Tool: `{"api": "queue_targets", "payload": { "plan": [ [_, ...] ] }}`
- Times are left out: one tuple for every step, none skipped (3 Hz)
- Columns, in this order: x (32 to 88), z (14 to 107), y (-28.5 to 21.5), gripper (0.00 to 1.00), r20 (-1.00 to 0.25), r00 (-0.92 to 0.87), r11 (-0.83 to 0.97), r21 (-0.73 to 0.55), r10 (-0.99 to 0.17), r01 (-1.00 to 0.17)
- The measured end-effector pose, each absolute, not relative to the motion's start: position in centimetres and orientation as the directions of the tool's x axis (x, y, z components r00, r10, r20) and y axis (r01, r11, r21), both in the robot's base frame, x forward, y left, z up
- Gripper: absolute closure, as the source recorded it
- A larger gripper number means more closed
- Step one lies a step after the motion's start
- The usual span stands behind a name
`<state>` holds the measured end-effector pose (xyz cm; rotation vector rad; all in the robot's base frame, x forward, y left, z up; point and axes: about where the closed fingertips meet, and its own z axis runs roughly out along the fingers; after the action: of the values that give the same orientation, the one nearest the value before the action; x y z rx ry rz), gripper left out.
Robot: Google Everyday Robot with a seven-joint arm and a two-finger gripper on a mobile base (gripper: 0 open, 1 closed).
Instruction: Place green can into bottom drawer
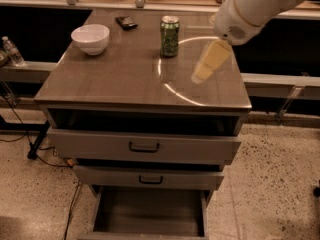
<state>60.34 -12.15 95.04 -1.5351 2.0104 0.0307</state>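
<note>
The green can (170,36) stands upright on the back middle of the cabinet top (115,79), silver top up. My gripper (201,75) hangs over the right part of the top, to the right of the can and a little nearer the front, apart from it and holding nothing that I can see. The white arm reaches in from the upper right. The bottom drawer (150,211) is pulled out at floor level, and its dark grey inside shows nothing in it.
A white bowl (90,38) sits at the back left of the top and a small dark object (126,21) lies behind it. Two wider grey drawers (145,146) with black handles are partly pulled out above the bottom one. A water bottle (11,50) stands at far left.
</note>
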Motion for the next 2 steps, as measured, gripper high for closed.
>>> {"api": "queue_targets", "payload": {
  "plan": [
    [65.60,94.73,-7.81,0.00,-0.531,-0.124,0.356,-0.362,-0.839,-0.862],
    [66.11,94.47,-7.70,0.00,-0.543,-0.123,0.361,-0.358,-0.831,-0.861]
  ]
}}
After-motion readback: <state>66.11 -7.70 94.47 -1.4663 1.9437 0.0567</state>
